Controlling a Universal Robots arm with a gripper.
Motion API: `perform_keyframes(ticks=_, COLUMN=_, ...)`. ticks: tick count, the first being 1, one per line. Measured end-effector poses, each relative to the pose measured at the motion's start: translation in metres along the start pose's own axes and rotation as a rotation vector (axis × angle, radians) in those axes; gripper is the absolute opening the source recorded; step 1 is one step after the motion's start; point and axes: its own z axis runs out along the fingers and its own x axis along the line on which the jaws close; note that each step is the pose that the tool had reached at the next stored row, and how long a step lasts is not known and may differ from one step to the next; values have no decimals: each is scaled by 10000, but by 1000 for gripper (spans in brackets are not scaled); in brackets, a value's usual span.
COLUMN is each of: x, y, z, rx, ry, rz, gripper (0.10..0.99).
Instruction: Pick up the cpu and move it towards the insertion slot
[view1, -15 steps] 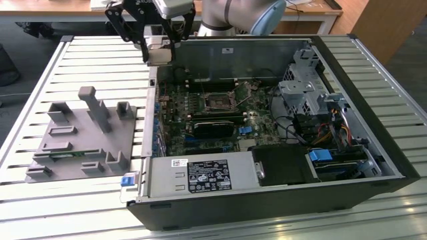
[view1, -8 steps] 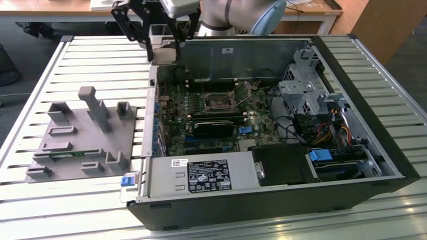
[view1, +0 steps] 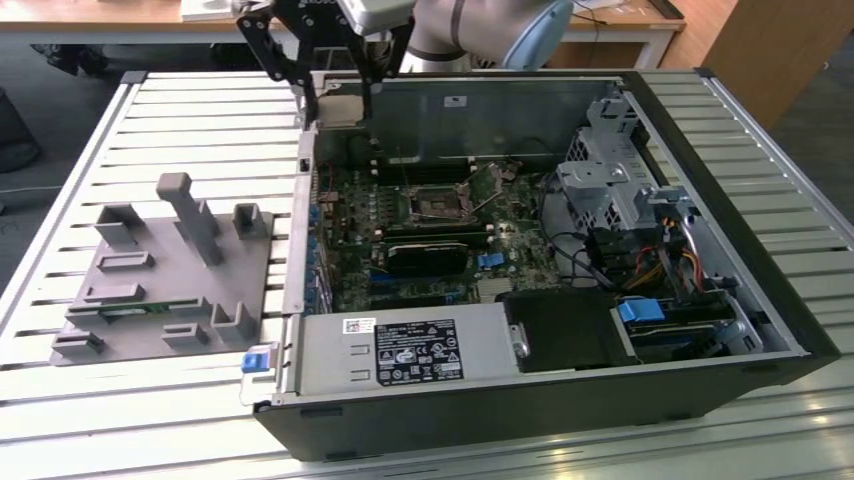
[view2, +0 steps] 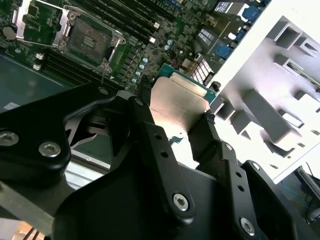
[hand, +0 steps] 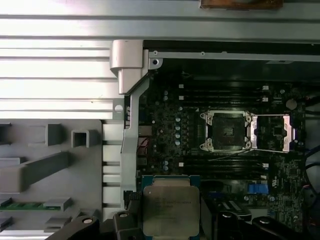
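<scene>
The cpu (hand: 169, 207) is a flat square chip with a silvery top, and my gripper (hand: 172, 222) is shut on it by two opposite edges. In the second wrist view the black fingers (view2: 145, 120) clamp the cpu (view2: 177, 100) from both sides. The chip hangs in the air over the far left corner of the case, beside the case wall. The insertion slot (hand: 226, 131) lies open some way off, with a dark centre and its metal frame flipped aside. The same insertion slot (view1: 437, 203) sits mid-board in the exterior view, and my gripper (view1: 340, 85) hangs high above the case's far corner on that view's left.
The open computer case (view1: 747, 230) holds the motherboard, a black card (view1: 427, 256), drive bays and cables. A grey plastic fixture (view1: 160, 280) with upright posts rests on the slatted table at the exterior view's left, with a green memory stick (hand: 30, 205) in it.
</scene>
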Motion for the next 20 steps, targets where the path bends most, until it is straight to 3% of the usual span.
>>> perform_keyframes(ticks=20, x=-262, y=43, z=4, rx=0, ry=0, rz=0, gripper=541)
